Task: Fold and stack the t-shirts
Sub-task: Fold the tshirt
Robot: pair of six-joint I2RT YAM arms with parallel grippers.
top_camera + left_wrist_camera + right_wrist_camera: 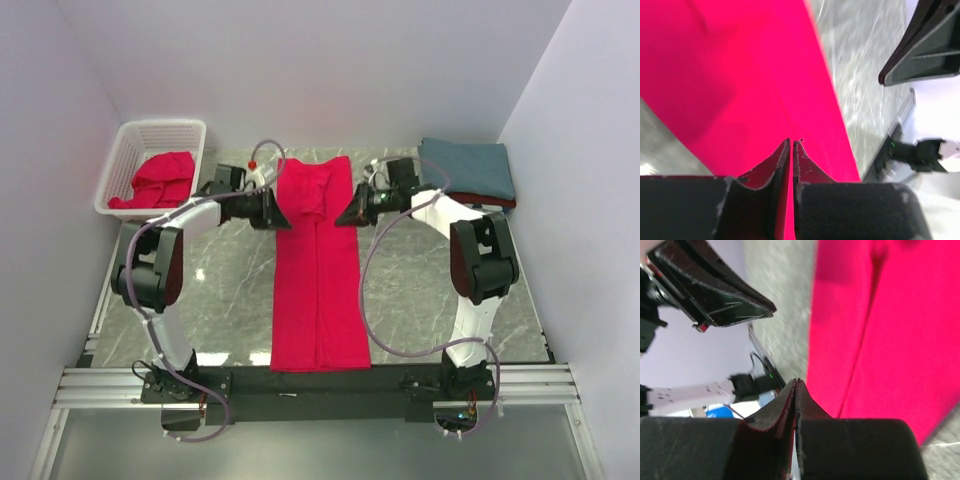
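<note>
Red t-shirt [318,270] between near-closed and closed grippers

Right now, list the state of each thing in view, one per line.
Red t-shirt: folded into a long strip, flat on table.
Folded t-shirts: stacked, far right corner.
Basket: holds a crumpled red shirt.
Left pincer: nearly closed, at strip's edge.
Right pincer: closed, at strip's edge.

From overhead the left claw [283,212] and right claw [343,213] tips are too small to judge against the long red t-shirt [318,270]; the wrist views crop that shirt, marble table [865,75] blurred; the teal-blue t-shirt [467,168] hides most of a darker red one [508,203] beneath.
</note>
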